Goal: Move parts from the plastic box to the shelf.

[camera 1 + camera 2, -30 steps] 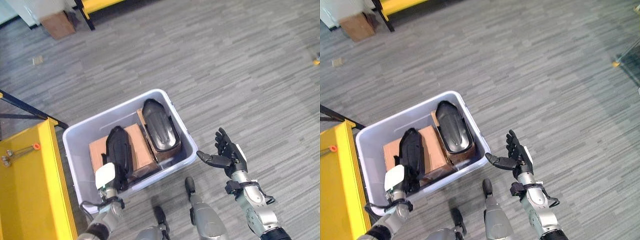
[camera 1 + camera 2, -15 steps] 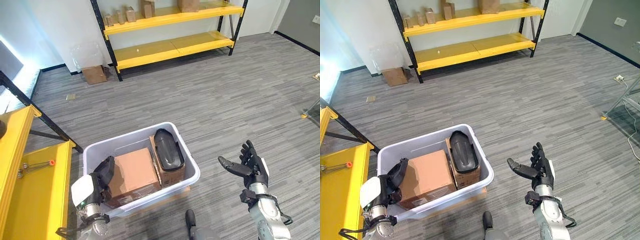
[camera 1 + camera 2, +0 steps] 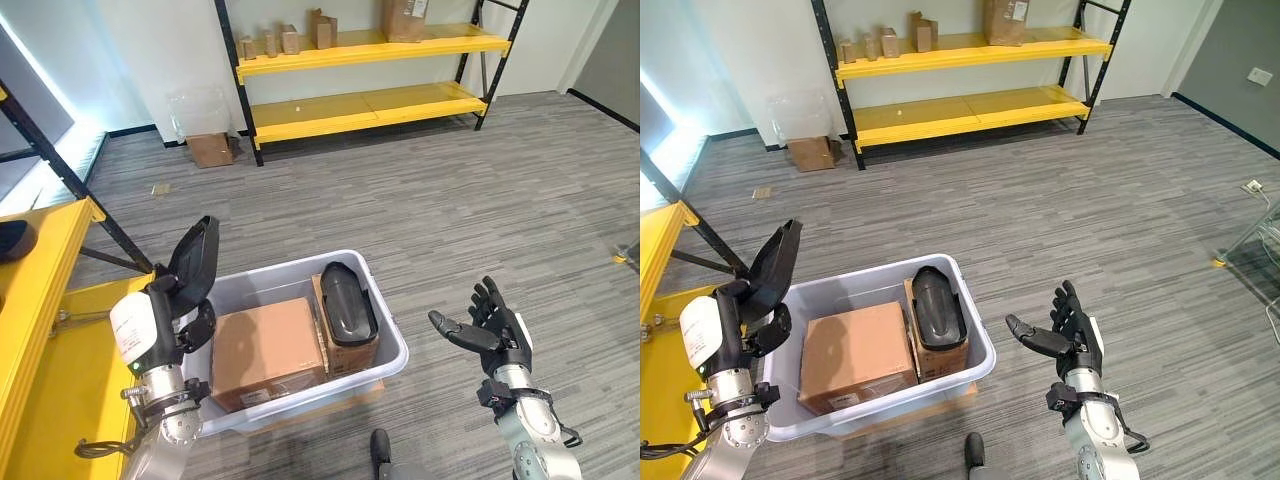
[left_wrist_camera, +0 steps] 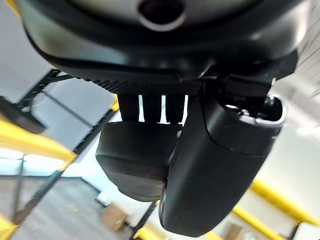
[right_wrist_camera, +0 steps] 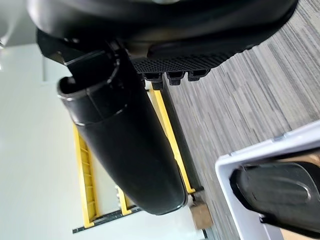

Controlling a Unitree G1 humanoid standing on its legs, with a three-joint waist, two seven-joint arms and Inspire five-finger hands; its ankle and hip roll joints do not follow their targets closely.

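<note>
1. Floor: grey striped carpet runs across the room, with a white wall behind.
2. Landmark: a pale plastic box stands on the floor in the near middle of the head views.
3. Box contents: a brown cardboard box fills the box's left part. Beside it, on the right, a black moulded part lies on a second, smaller carton.
4. Left hand: raised above the plastic box's left rim, its fingers curled round a second black part, which stands tilted upward, clear of the box. The left wrist view confirms the thumb and fingers clamped on the dark shell.
5. Right hand: held in the air to the right of the plastic box, well apart from it, palm facing left, fingers spread and straight, holding nothing. The right wrist view shows the thumb extended, with the box's corner and the black moulded part past it.
6. Far shelf: yellow boards on black uprights, against the wall well beyond the plastic box. Small cartons stand on its upper board; the lower board looks bare.
7. A further carton sits on the floor beside the far shelf's left upright.
8. Near shelf: a yellow rack with a black diagonal brace stands just left of the plastic box, close by the left hand.
</note>
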